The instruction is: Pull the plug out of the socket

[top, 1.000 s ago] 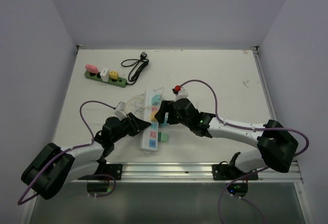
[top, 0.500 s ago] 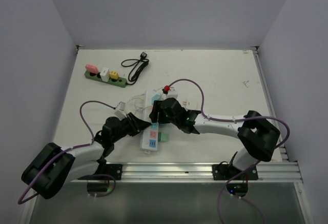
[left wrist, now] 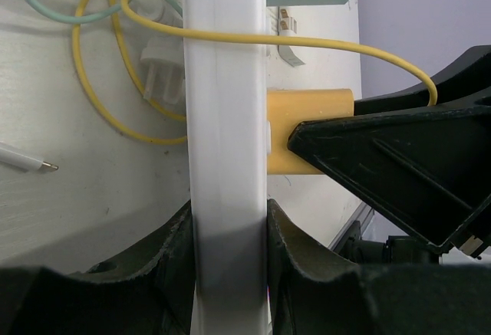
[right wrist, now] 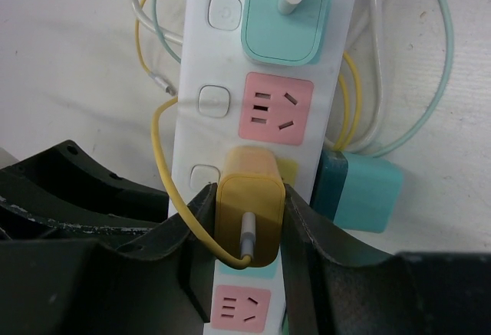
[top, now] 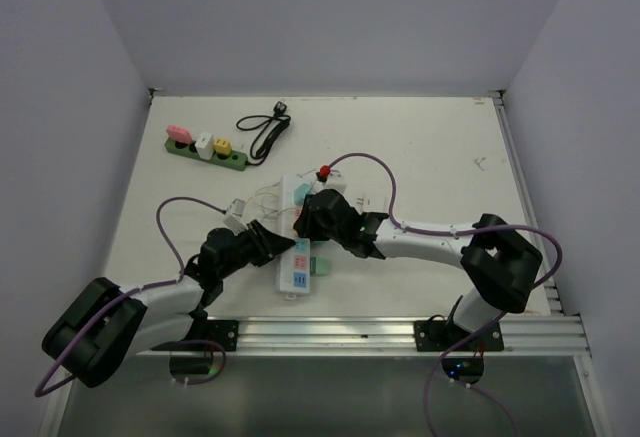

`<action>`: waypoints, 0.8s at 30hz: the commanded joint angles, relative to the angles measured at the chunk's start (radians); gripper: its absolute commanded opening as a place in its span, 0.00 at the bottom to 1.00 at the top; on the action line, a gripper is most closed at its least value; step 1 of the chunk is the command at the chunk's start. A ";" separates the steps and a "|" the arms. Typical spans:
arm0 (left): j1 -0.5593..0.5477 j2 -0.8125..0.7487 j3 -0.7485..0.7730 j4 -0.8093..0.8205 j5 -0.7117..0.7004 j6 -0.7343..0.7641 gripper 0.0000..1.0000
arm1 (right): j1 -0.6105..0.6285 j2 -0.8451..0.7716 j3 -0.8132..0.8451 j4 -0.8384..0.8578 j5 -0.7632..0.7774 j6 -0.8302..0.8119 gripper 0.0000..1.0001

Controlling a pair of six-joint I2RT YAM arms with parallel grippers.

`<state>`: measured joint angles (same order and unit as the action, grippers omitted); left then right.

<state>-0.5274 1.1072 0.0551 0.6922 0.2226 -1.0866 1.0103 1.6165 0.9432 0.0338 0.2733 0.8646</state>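
Right end effector: clenched on the yellow plug, one finger per side, plug seated in the white power strip. Left end effector: pinching that same strip across its width, just short of the plug. Further up the strip, got a pink socket, then a teal adapter plugged in. Way out on the table, spotting a green power strip with a coiled black cable beside it.
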 commanded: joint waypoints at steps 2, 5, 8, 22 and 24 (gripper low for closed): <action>-0.005 -0.003 0.028 -0.005 -0.075 -0.006 0.00 | 0.014 -0.052 0.069 -0.023 0.040 0.034 0.00; -0.008 0.000 0.031 -0.061 -0.107 -0.019 0.00 | 0.013 -0.075 0.075 -0.031 0.053 0.042 0.00; -0.010 0.011 0.022 -0.098 -0.134 -0.039 0.00 | 0.013 -0.090 0.092 -0.089 0.063 0.043 0.00; -0.014 0.157 -0.038 -0.010 -0.203 -0.093 0.00 | 0.014 -0.132 0.146 -0.199 0.112 0.059 0.00; -0.014 0.193 -0.044 0.009 -0.207 -0.093 0.00 | 0.014 -0.129 0.163 -0.212 0.115 0.054 0.00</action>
<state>-0.5617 1.2411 0.0669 0.7830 0.1890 -1.1778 1.0180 1.5757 1.0203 -0.1780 0.3325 0.9173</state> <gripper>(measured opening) 0.388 0.363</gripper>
